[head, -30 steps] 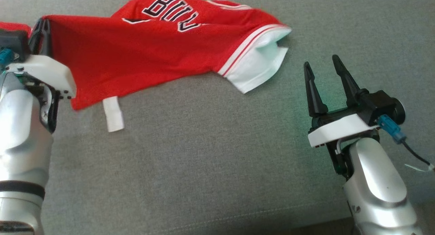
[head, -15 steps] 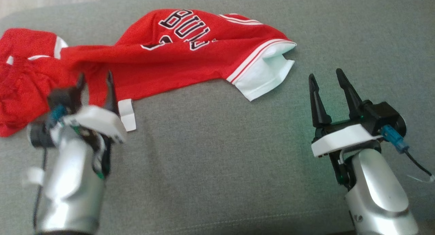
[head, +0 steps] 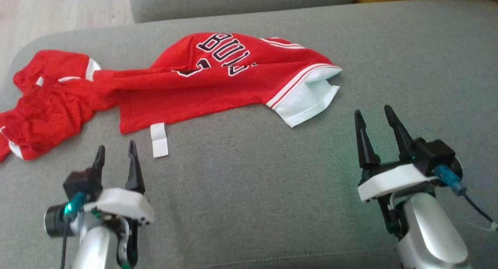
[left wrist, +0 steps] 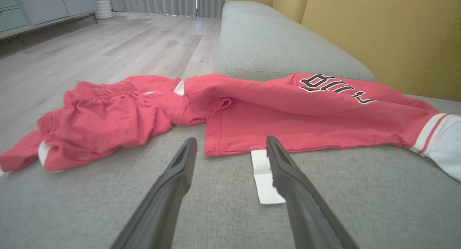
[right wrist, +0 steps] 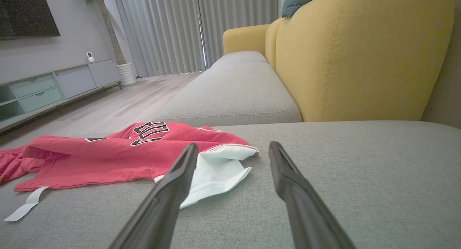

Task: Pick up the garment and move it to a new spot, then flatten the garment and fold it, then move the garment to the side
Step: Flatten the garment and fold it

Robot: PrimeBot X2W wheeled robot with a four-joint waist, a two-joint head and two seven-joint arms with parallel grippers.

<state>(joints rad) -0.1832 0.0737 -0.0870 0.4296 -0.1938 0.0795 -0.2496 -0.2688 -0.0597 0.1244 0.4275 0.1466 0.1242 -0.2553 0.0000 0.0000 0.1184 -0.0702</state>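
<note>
The left tool [head: 116, 145] stands at the lower left of the head view, fingers spread and holding nothing, with the tips just short of the garment's near hem. The right tool [head: 372, 110], at the lower right, is also spread and empty. Its tips are near the white cuff but apart from it. I cannot tell whether either tool touches the cushion.

The grey sofa [head: 249, 199] takes up most of the frame. The garment [head: 218, 82], a red jersey with lettering [head: 225, 53], lies across the sofa from the left edge to right of centre, in the upper half of the picture. Its right part is fairly smooth, though doubled over on itself. Its left end is bunched into a heap [head: 46, 113] close to the sofa's left edge, with the floor [head: 58, 8] beyond. The cuff [head: 307, 102] closes the right end, its mouth gaping toward the right tool. A small white tag [head: 159, 140] pokes out from the near hem onto the cushion, just ahead of the left tool.

The garment looks set down in its spot, so the flattening step seems to be in hand, with folding not yet begun. The next move probably calls for the left tool to pinch the heap or the near hem and draw it leftward. The right tool would take the cuff end so the cloth is pulled taut between them. Each pinch should catch the cloth and not the cushion. The heap lies close enough to the edge that it could slide off.
</note>
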